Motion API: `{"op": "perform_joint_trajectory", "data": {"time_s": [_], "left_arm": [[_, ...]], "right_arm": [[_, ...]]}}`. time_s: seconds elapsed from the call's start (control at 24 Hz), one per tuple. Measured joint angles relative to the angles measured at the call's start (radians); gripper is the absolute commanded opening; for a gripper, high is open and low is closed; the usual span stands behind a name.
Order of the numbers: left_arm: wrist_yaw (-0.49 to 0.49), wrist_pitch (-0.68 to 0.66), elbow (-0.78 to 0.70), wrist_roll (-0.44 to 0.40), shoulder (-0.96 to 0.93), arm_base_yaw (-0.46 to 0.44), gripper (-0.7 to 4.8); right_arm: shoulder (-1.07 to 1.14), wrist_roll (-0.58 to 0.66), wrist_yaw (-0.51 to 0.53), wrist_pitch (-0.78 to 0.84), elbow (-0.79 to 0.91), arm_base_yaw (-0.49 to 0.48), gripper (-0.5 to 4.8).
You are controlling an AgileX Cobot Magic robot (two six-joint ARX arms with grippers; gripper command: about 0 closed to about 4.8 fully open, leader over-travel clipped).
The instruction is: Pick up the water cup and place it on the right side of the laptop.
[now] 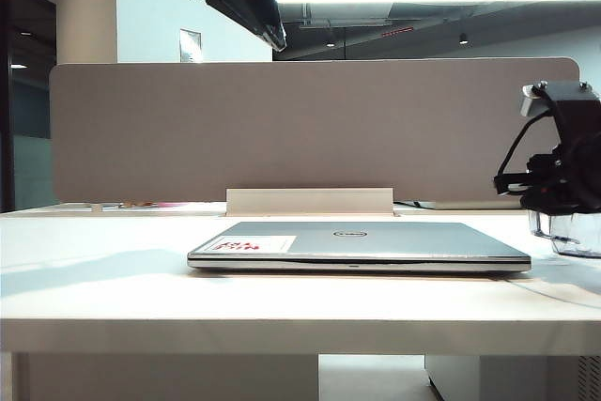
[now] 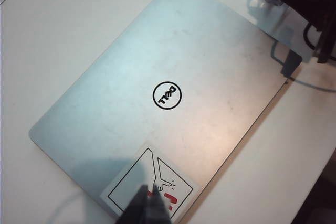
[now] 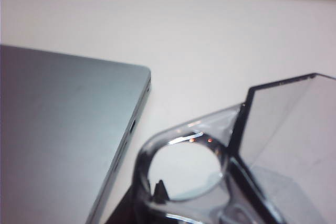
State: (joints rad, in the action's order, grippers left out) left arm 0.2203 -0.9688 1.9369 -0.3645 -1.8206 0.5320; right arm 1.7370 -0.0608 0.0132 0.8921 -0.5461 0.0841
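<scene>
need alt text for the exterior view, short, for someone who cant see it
A closed silver laptop lies flat on a white table before a grey divider panel. At the right edge the right gripper is down at the glass water cup beside the laptop; the left gripper hangs high above, shut and empty.

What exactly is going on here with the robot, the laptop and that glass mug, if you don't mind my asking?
The right gripper is at the water cup, which sits low at the right of the closed laptop on the white table. Its fingers are at the mug's handle, though the grip itself is hard to confirm. The left gripper hangs shut and empty, high above the laptop, and takes no part.
</scene>
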Motion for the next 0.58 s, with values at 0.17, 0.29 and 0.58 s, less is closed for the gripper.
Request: {"op": "perform_joint_trajectory", "data": {"time_s": [0.17, 0.29, 0.58], "left_arm": [[0.0, 0.007, 0.0, -0.002, 0.0, -0.004, -0.03], [0.0, 0.006, 0.0, -0.018, 0.0, -0.005, -0.03], [0.0, 0.006, 0.0, -0.027, 0.0, -0.005, -0.03]], "right_arm": [[-0.131, -0.027, 0.136, -0.076, 0.002, 0.0, -0.02], [-0.216, -0.03, 0.267, -0.119, 0.002, -0.035, -0.02], [-0.29, 0.135, 0.644, -0.241, 0.001, -0.298, -0.02]]}}
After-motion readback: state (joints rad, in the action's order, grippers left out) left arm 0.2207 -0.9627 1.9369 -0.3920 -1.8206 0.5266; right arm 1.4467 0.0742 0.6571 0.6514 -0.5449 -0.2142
